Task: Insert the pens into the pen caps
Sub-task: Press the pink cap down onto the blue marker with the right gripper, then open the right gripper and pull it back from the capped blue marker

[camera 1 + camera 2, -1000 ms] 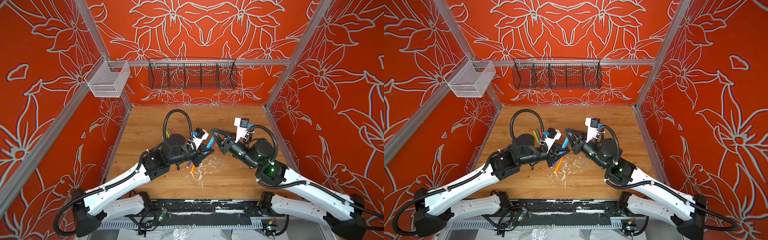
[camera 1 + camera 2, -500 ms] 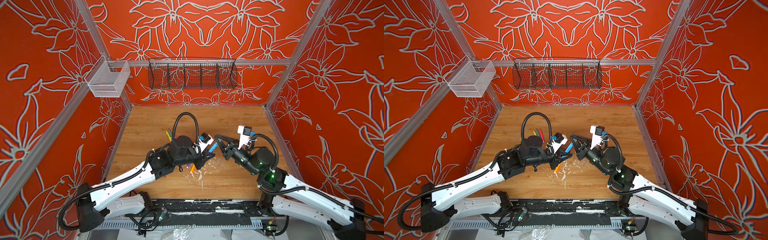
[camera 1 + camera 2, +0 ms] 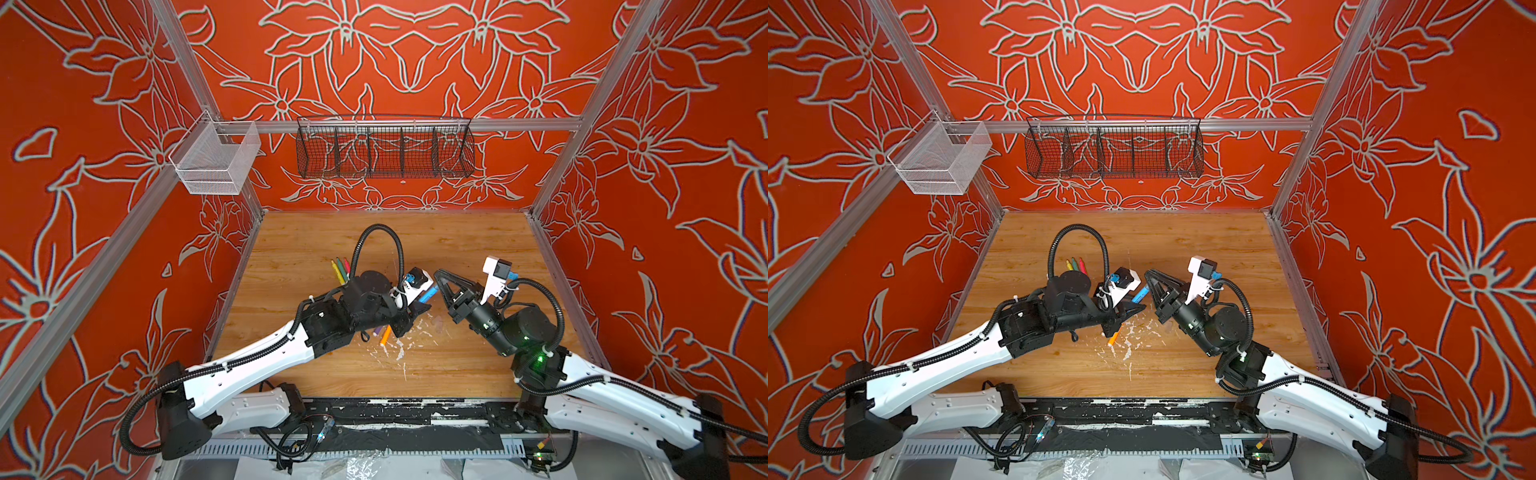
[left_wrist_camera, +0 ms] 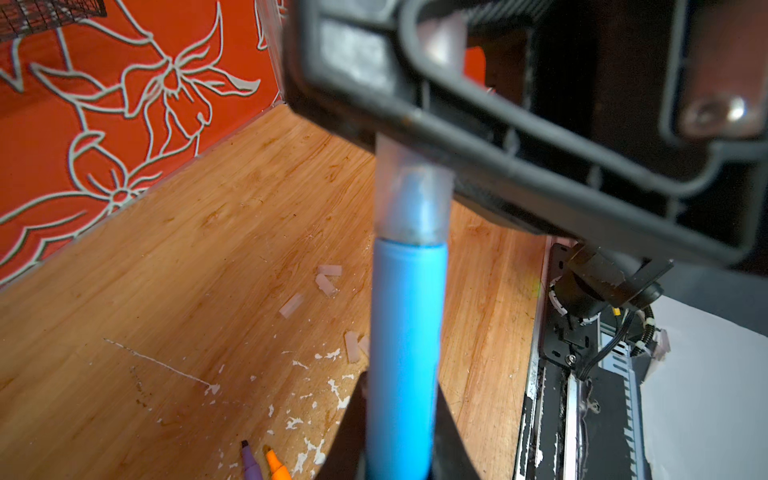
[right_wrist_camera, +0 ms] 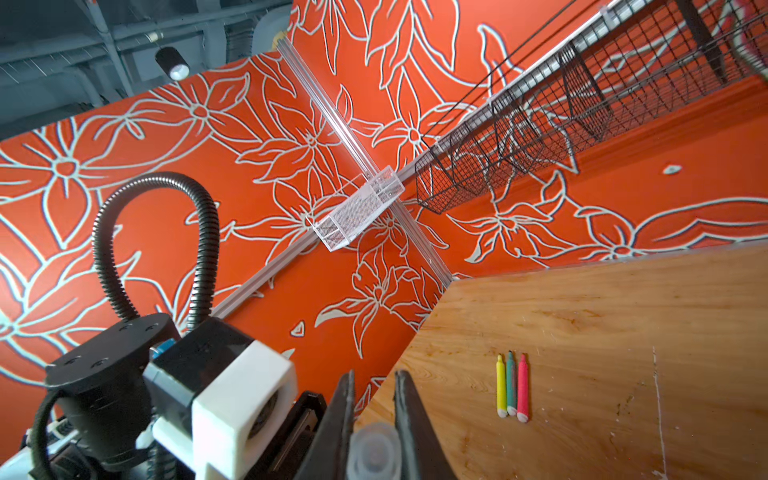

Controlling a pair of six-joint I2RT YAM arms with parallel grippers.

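Now mid-insertion, above the worktop's (image 3: pixel 457 249) centre. Left jaws clenched on the blue pen (image 4: pixel 405 353), nib aimed right. Right jaws pinch a clear cap (image 4: pixel 413 199), mouth facing the nib, so both share one axis. Nib looks partly seated. Both arms reach inward, wrists nose to nose. Yellow, green and pink pens (image 5: pixel 512 390) lie far left; loose caps (image 4: pixel 328 270) nearer.

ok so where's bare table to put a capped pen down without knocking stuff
Bare: the far strip of wooden table between the yellow, green and pink-red pen row and the back wall, and the near strip before the black front rail. Crowded: the middle, where the purple felt-tip pen, orange pen, loose clear caps and white paint flecks lie.
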